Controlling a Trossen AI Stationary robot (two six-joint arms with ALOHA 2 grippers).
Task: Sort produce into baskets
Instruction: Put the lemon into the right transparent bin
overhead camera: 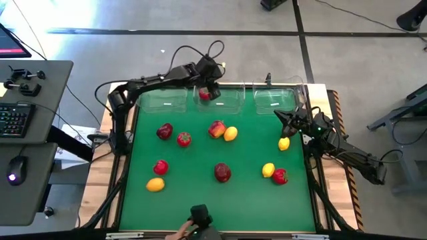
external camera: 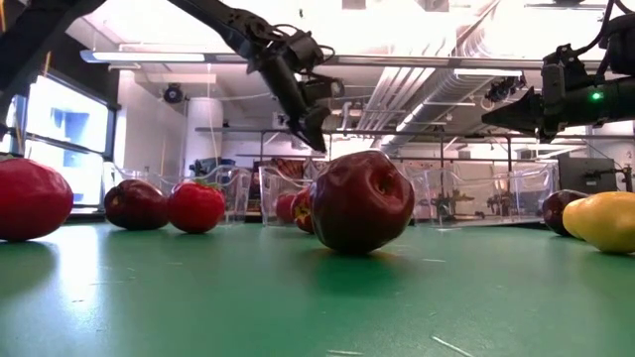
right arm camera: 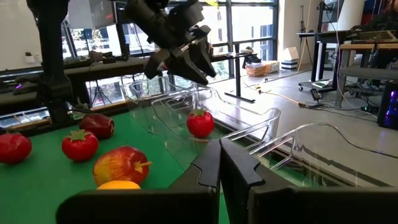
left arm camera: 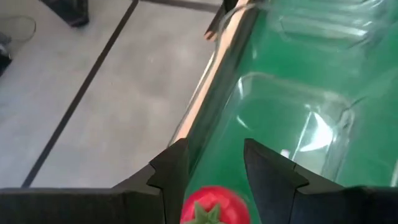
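Observation:
My left gripper (overhead camera: 209, 85) hangs open over the middle clear bin (overhead camera: 230, 100) at the table's far edge. A bright red green-topped fruit (right arm camera: 200, 122) lies on that bin's floor right below the fingers (left arm camera: 214, 208), apart from them. The left bin (overhead camera: 163, 100) and the right bin (overhead camera: 277, 100) hold nothing that I can see. My right gripper (overhead camera: 281, 117) is shut and empty, in front of the right bin. Several fruits lie loose on the green mat (overhead camera: 200, 157): dark red apples (overhead camera: 222, 173), green-topped red ones (overhead camera: 184, 139), lemons (overhead camera: 284, 143).
A red-orange apple (overhead camera: 216, 129) and a lemon (overhead camera: 230, 134) touch at mid mat. A lemon (overhead camera: 268, 170) and a red fruit (overhead camera: 280, 176) lie together near the right. A dark camera block (overhead camera: 200, 217) stands at the near edge. Free mat lies between the fruit groups.

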